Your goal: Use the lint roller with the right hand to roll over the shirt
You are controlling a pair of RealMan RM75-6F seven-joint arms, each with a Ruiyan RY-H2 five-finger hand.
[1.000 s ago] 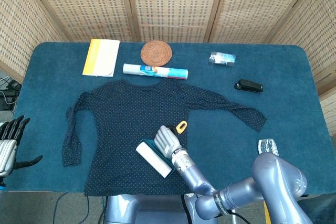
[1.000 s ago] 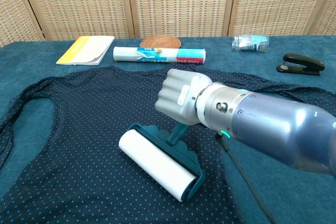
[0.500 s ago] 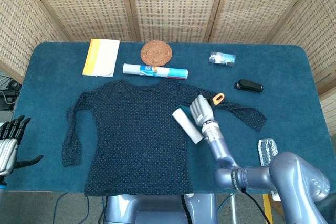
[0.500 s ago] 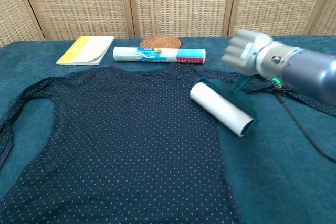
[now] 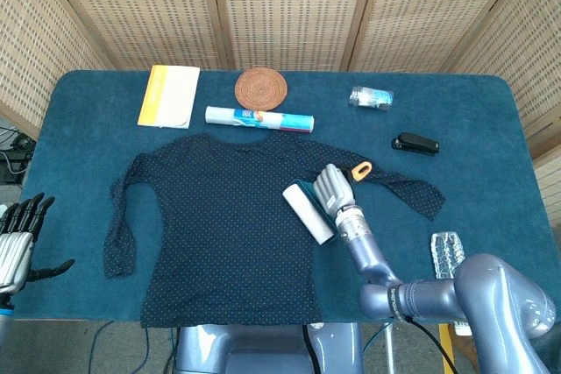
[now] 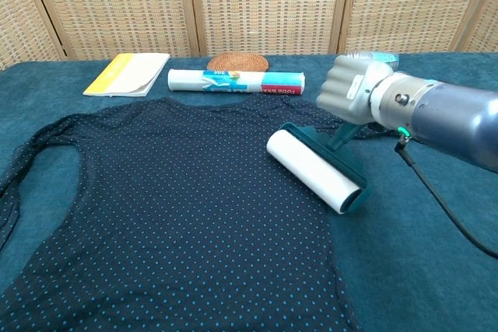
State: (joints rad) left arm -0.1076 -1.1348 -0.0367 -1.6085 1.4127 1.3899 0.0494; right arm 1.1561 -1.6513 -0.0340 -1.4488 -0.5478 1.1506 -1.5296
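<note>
A dark blue dotted shirt [image 5: 223,216] [image 6: 171,207] lies flat in the middle of the table. My right hand [image 5: 334,188] [image 6: 347,91] grips the handle of the lint roller [image 5: 308,213] [image 6: 313,169], whose orange handle end [image 5: 361,168] sticks out behind the fist. The white roll lies slanted at the shirt's right edge, near the right sleeve. My left hand [image 5: 17,243] hangs open off the table's left front corner, holding nothing.
Along the back stand a yellow-and-white booklet [image 5: 168,95], a round woven coaster [image 5: 260,88], a rolled packet [image 5: 259,118], a clear plastic item [image 5: 371,97] and a black stapler [image 5: 415,143]. Another clear plastic item [image 5: 446,253] lies at the front right.
A second ago the roller was low on the shirt near the hem. My right hand carried it up and right to the sleeve area, then drew it slightly back towards the front left.
</note>
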